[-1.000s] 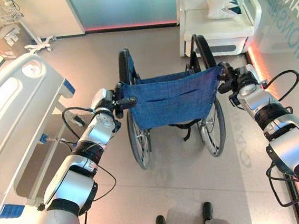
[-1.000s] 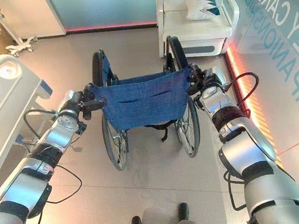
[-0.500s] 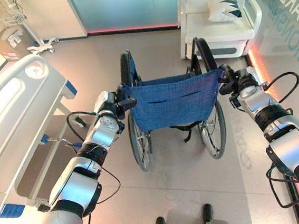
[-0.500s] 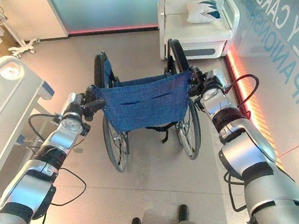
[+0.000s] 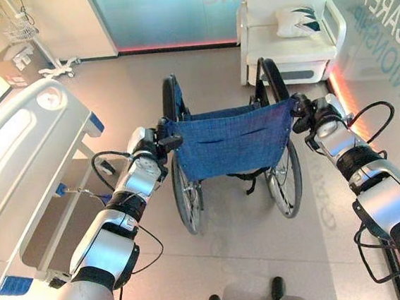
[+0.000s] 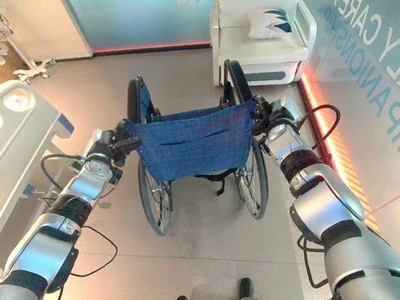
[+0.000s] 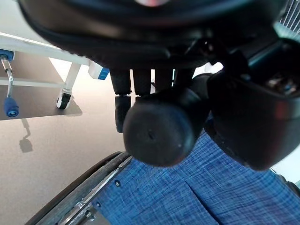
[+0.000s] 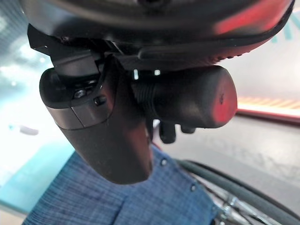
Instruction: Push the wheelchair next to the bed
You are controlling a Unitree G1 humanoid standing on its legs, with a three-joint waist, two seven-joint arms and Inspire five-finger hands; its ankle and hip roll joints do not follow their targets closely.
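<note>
Gripping both push handles, the left robot hand (image 5: 151, 138) and right robot hand (image 5: 313, 113) are curled round the grips of the wheelchair (image 5: 231, 143), which stands on the floor, well apart from the bed (image 5: 23, 153) on its left. Pushing well likely means equal pressure, then steering gently leftward alongside the bed frame.

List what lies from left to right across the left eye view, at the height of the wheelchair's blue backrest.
bed → left hand on its push handle → wheelchair with blue backrest → right hand on the other push handle
</note>
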